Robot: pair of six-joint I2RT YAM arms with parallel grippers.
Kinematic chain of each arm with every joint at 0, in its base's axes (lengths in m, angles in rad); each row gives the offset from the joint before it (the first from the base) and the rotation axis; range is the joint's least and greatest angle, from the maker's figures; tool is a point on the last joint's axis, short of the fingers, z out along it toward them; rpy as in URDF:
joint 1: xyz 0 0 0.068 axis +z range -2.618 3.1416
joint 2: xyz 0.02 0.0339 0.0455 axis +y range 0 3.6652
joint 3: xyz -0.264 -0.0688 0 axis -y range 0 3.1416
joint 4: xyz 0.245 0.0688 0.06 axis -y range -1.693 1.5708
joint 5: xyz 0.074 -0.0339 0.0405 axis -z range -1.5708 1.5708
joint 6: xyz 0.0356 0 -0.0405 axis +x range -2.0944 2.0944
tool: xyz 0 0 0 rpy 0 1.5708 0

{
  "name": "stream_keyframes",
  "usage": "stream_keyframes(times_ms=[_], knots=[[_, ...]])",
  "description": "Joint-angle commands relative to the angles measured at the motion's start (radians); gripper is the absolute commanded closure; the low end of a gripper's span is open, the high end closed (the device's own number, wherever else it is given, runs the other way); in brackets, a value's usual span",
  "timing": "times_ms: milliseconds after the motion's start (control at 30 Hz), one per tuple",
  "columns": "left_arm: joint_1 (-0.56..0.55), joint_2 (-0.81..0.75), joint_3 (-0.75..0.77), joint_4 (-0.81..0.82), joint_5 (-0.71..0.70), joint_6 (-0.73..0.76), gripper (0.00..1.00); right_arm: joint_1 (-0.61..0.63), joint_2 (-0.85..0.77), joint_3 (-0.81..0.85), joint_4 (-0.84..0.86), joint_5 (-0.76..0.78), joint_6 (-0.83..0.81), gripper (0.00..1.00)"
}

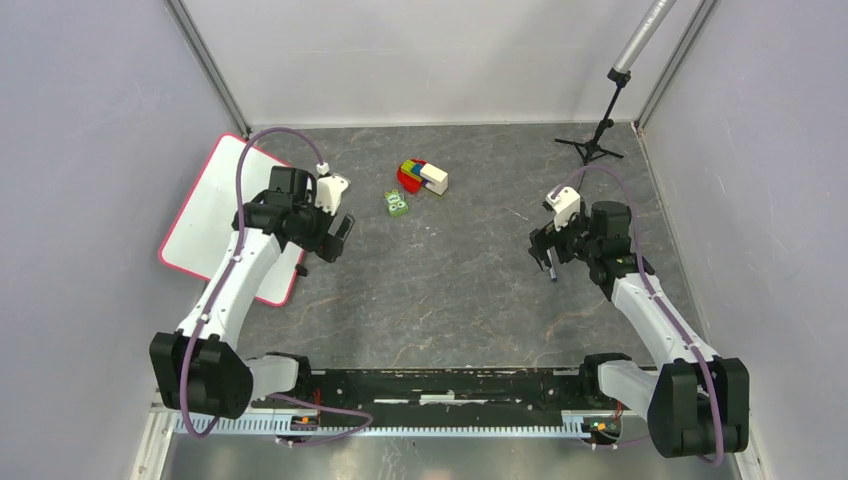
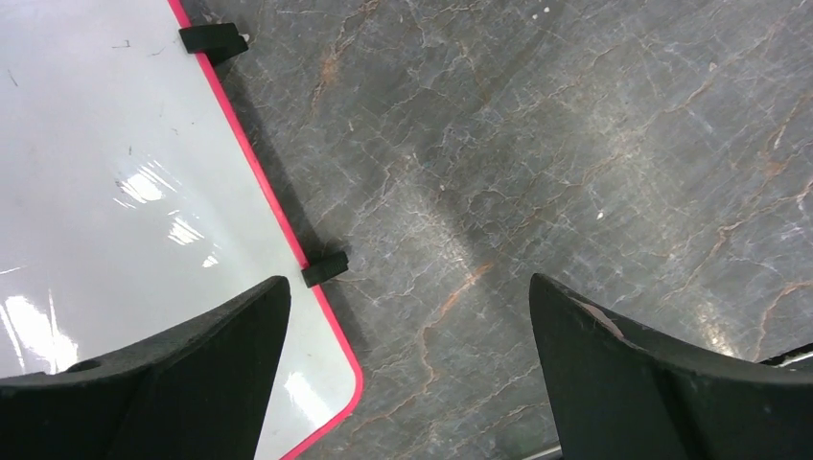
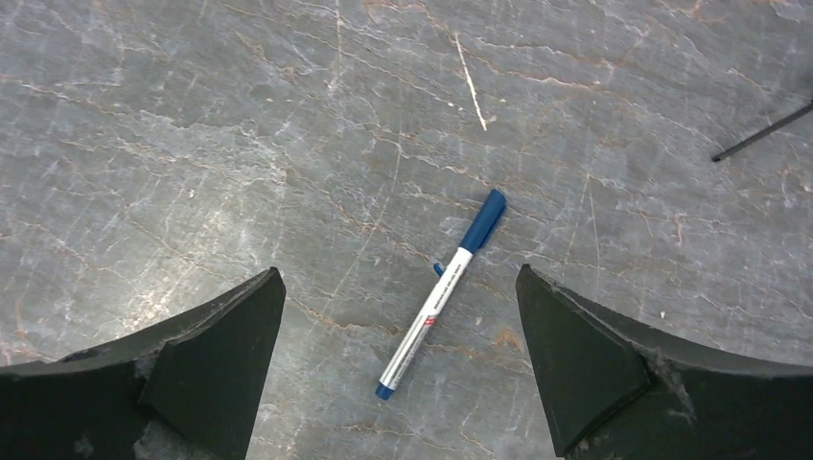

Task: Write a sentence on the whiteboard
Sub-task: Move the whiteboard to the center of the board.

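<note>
Right gripper [image 3: 398, 276]: fingers spread wide, holding nothing, hanging over a blue-capped marker [image 3: 441, 292] that lies flat on the table [image 3: 192, 144] between the fingertips. Likely lined up for a pinch.

Left gripper [image 2: 409, 281]: also spread and empty. The whiteboard [image 2: 115, 144] lies flat, its corner under the left finger, probably so this arm can steady it.

No sentence on it yet, only faint specks.

Only the overhead view shows the 2 arms well apart, with coloured blocks [image 1: 422, 176] ahead between them. The left wrist view shows the board's black clips [image 2: 324, 269].
</note>
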Motion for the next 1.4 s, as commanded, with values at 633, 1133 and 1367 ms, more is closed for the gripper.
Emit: stream_keyframes(times_ms=[633,1133,1367], knots=[[0.07,0.195,0.052,-0.13,-0.093,1.024,0.13,0.0,-0.001,-0.01,-0.029,-0.092,-0.053,0.03],[0.084,0.274,-0.096,-0.128,-0.05,1.274,0.39,0.0,0.009,-0.009,-0.048,-0.104,-0.07,0.03],[0.084,0.3,-0.161,-0.058,-0.11,1.314,0.47,0.0,0.016,-0.006,-0.056,-0.115,-0.074,0.03]])
